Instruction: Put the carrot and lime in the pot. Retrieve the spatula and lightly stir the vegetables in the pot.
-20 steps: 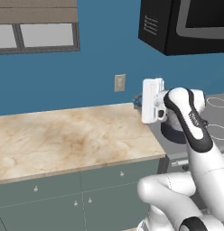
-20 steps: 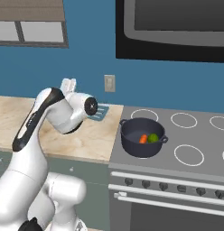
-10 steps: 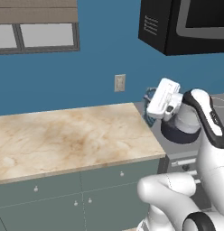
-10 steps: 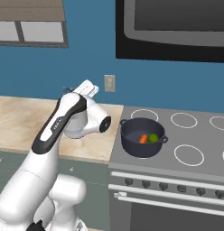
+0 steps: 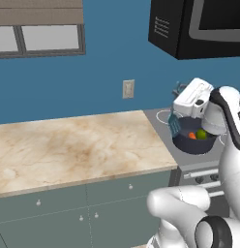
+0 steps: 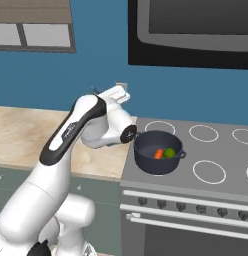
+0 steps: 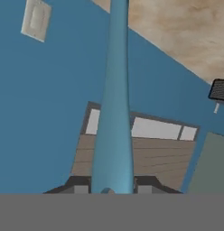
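Since the earlier frames, the arm has been swung from over the counter toward the stove, and the gripper [image 5: 179, 104] is now seen at the right of the left base view, just above the pot [image 5: 194, 144]. The camera has not been moved.

The spatula [image 5: 174, 124] is clenched between the jaws. In the left base view its slotted head hangs down at the left rim of the pot; whether it touches the rim cannot be told. In the hand view its blue handle [image 7: 114, 108] runs from the bottom centre up to the top edge, between the two fingers [image 7: 73, 186].

The pot stands on the front left burner of the stove [image 6: 216, 172], at the centre of the right base view [image 6: 158, 155]. Inside it, the carrot [image 6: 158, 153] and the lime [image 6: 169, 152] lie side by side, the carrot on the left in this view. In the left base view they are also seen in the pot, carrot [image 5: 191, 135] left of lime [image 5: 202, 134].

The counter [image 5: 68, 150] fills the left half of the left base view. A wall outlet [image 5: 128, 89] is seen on the blue wall above it.
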